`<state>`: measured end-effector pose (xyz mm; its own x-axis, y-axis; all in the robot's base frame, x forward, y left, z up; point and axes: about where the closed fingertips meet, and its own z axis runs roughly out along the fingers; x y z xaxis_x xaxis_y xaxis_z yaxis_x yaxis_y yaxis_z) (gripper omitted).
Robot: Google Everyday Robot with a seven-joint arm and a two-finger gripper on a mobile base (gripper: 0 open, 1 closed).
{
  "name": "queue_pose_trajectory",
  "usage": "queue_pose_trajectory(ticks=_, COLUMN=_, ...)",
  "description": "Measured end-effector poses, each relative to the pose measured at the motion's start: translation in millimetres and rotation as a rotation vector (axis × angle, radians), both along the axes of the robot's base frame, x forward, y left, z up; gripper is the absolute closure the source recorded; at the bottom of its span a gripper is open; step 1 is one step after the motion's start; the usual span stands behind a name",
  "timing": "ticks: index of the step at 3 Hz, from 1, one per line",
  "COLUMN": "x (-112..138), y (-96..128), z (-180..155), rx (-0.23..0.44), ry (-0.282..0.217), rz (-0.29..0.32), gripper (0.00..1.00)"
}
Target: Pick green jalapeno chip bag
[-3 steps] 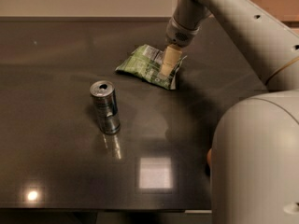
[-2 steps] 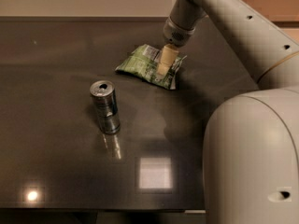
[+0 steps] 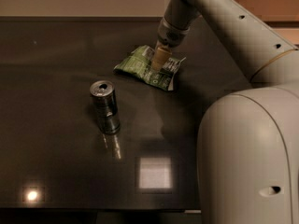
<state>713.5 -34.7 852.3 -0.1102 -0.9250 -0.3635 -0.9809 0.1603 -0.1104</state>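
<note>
Dark tabletop: your gripper presses onto the green jalapeno chip bag, upper centre, likely lined up to grasp. Whether it has closed, you cannot tell. The silver can stands apart.

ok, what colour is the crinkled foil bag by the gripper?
Green foil bag, white print; gripper down at it, camera view.

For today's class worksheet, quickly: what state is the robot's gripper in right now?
Gripper: down at the green jalapeno chip bag, over its middle; whether it is open, closed or holding the bag cannot be told.
</note>
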Motion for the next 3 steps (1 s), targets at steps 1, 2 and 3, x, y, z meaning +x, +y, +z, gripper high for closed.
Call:
queue_pose_trajectory(ticks=1, x=-2.2, y=4.9, z=-2.8, rx=0.001, ry=0.009, rz=0.011, gripper=0.63)
queue_pose_trajectory(ticks=2, x=-5.7, y=6.2, z=2.1, rx=0.014, ry=0.007, rz=0.017, gripper=0.87)
queue_pose_trajectory(ticks=3, x=-12.6, y=4.4, z=18.3, rx=0.044, ry=-0.013, rz=0.023, gripper=1.00)
